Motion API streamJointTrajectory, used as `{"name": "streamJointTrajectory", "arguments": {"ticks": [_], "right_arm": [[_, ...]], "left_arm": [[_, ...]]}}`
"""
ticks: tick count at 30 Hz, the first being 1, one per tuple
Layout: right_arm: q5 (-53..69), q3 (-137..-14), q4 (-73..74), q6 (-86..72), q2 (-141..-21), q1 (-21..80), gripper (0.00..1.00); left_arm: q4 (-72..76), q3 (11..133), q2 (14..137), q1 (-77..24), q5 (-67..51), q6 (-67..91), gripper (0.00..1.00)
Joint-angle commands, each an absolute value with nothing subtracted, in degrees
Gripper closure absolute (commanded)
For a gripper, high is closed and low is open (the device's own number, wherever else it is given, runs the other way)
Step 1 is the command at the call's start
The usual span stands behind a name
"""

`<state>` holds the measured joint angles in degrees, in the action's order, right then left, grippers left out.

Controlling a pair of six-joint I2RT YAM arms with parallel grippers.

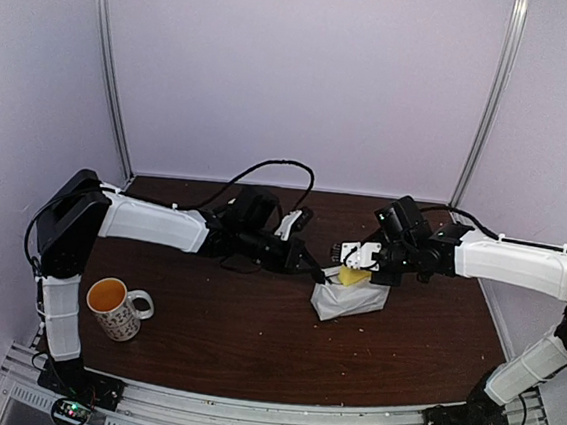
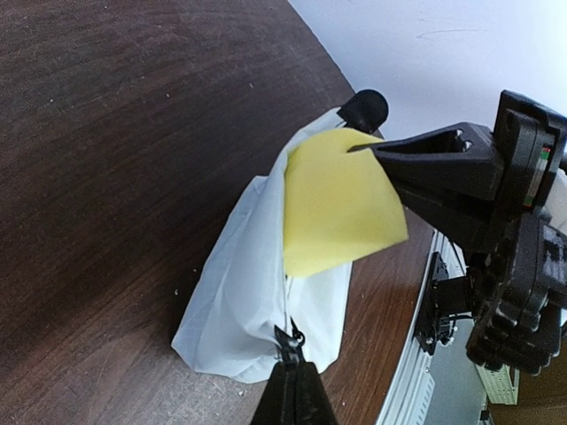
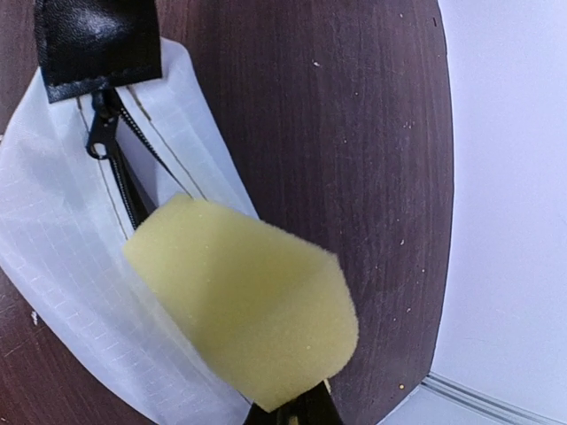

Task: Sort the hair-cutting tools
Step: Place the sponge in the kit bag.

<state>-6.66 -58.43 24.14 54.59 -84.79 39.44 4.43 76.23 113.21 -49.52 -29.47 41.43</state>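
No hair-cutting tools show in any view. A white zip pouch (image 1: 350, 299) (image 2: 235, 292) (image 3: 53, 257) lies mid-table. My left gripper (image 1: 316, 272) (image 2: 291, 370) is shut on the pouch at its left end. My right gripper (image 1: 367, 268) (image 3: 297, 409) is shut on a yellow sponge block (image 1: 354, 277) (image 2: 337, 204) (image 3: 248, 297), which hangs just above the pouch's zip line. The zip slider (image 3: 102, 137) sits by a black end tab (image 3: 97, 40). What the pouch holds is hidden.
A patterned mug (image 1: 116, 307) with an orange inside stands near the left arm's base. The dark wooden table (image 1: 250, 350) is ringed by white walls. A black cable (image 1: 268, 166) loops at the back behind the left arm.
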Motion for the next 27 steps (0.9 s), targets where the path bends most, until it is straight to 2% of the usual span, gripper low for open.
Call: {"name": "streamJointTrajectory", "arguments": {"ticks": [1,16,22,27], "right_arm": [[-12.3,-56.9,20.5,54.4,-85.6,39.4,1.0],[-5.4,-57.4,25.0,48.5,-87.8,41.5,0.99],[2.4,-59.7,30.6,47.9,-86.8,39.0,1.0],[3.3,-58.0,27.0,43.4,-83.3,43.3,1.0]], "left_arm": [[4.2,77.3,112.9,-49.0,-30.0,40.0,1.0],[9.7,76.3,112.0,-48.7,-31.2,41.0,1.0],[7.9,73.0,108.2,-48.7,-31.3,37.0,1.0],[5.6,68.0,101.7,-48.7,-31.5,35.0,1.0]]}}
